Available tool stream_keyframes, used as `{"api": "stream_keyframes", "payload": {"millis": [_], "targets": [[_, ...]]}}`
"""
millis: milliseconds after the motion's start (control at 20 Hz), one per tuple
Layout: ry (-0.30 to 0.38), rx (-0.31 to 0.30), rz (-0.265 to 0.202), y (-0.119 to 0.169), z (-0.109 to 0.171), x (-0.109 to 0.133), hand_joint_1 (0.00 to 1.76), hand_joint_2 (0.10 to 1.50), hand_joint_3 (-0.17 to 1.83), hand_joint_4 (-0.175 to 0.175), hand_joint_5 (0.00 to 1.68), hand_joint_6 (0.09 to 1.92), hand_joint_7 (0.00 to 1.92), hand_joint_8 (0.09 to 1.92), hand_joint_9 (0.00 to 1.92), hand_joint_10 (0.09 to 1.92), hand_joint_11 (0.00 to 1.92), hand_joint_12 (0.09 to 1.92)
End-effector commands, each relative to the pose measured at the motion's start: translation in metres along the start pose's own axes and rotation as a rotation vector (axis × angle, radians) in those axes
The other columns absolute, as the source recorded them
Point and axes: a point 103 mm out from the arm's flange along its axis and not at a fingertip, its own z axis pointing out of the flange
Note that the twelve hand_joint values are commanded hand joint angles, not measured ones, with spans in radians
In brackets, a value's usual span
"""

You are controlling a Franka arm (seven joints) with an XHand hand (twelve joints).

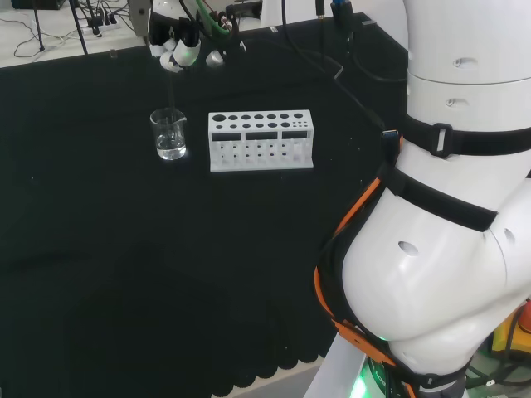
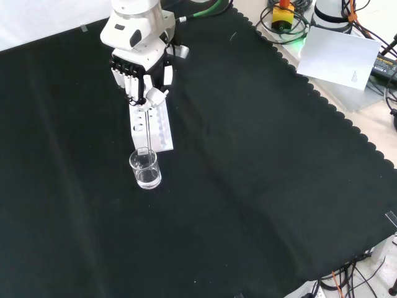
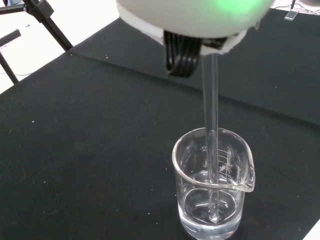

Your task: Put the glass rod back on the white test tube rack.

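The bench is covered with black cloth. The white test tube rack is seen just right of the beaker in the head view. The robot hand is curled around the glass rod. The rod is held upright, its bottom end dipped in the beaker's water.

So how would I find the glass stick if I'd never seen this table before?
Look at the black cloth and find the white test tube rack full of holes. Next to it, on the left in the head view, stands a small clear beaker with a little liquid. The glass rod is the thin, straight, see-through stick standing in that beaker, its top pinched by the hand.
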Motion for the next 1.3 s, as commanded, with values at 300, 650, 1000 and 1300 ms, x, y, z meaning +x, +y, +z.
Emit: {"api": "stream_keyframes", "payload": {"millis": [300, 650, 1000, 1300], "targets": [[-0.001, -0.003, 0.004, 0.007, -0.005, 0.009, 1.33, 0.61, 0.77, -0.175, 1.21, 0.57, 1.32, 0.91, 1.70, 0.59, 1.59, 0.96], [-0.012, -0.027, 0.007, 0.008, -0.024, 0.015, 1.33, 0.61, 0.77, -0.175, 1.21, 0.57, 1.32, 0.91, 1.70, 0.59, 1.59, 0.96], [-0.010, -0.063, 0.021, -0.003, -0.050, 0.005, 1.33, 0.61, 0.77, -0.175, 1.21, 0.57, 1.32, 0.91, 1.70, 0.59, 1.59, 0.96], [-0.008, -0.098, 0.050, -0.018, -0.072, -0.014, 1.33, 0.61, 0.77, -0.175, 1.21, 0.57, 1.32, 0.91, 1.71, 0.59, 1.59, 0.96]]}}
